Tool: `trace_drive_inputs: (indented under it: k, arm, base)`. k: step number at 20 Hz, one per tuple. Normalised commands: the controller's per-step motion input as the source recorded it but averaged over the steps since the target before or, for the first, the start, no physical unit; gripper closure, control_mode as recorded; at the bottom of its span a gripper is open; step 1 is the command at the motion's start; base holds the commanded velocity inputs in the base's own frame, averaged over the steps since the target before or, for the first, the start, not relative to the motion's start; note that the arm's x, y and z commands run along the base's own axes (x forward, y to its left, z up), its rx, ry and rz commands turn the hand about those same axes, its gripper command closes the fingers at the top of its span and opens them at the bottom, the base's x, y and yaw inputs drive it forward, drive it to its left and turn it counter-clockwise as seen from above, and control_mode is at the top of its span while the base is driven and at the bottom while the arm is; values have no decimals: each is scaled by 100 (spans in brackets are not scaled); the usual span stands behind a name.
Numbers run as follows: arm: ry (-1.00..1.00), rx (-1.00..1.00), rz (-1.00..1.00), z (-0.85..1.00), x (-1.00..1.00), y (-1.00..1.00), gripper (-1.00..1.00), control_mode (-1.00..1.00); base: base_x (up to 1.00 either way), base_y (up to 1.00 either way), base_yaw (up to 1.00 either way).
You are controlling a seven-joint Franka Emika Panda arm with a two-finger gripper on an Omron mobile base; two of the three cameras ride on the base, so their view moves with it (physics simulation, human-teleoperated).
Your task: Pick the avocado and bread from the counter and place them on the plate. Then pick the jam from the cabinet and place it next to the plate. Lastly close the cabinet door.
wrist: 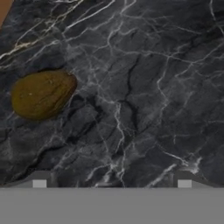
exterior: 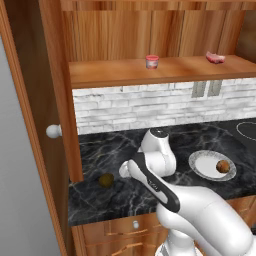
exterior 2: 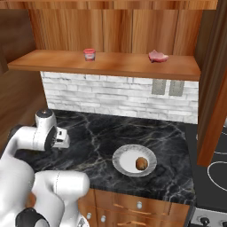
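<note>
The dark olive avocado (exterior: 105,180) (wrist: 41,94) lies on the black marble counter (exterior: 200,140) near its left front edge. My gripper (wrist: 112,181) hovers over the counter, open, with its fingertips (wrist: 39,180) wide apart and nothing between them. The avocado sits up and to the left of them in the hand view. The orange-brown bread (exterior: 223,166) (exterior 2: 141,163) rests on the white-grey plate (exterior: 202,162) (exterior 2: 124,160) to the right. The red-pink jam (exterior: 152,61) (exterior 2: 89,54) stands on the cabinet shelf (exterior: 115,72). The cabinet door (exterior: 40,100) with its white knob (exterior: 53,131) stands open at the left.
A flat pink lump (exterior: 215,58) (exterior 2: 158,56) lies on the shelf, right of the jam. A stove top (exterior: 247,130) (exterior 2: 217,168) adjoins the counter on the right. A wooden panel (exterior 2: 217,88) juts out at the right. Drawers with grey knobs (exterior 2: 139,205) run below the counter.
</note>
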Motion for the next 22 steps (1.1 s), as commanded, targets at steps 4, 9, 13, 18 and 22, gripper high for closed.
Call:
trace_drive_inputs:
  k: [4,9,13,18,22]
  arm:
    - [5,0,-15,0,21,23,-100,-100]
    - [5,0,-15,2,29,18,-100,-100]
    - [6,1,-20,4,33,23,-100,-100]
    - [8,6,-18,0,35,27,-100,-100]
    - [10,13,-11,-7,22,29,-100,-100]
  base:
    - [0,0,0]
    - [0,0,0]
    - [0,0,0]
    - [0,0,0]
    - [0,0,0]
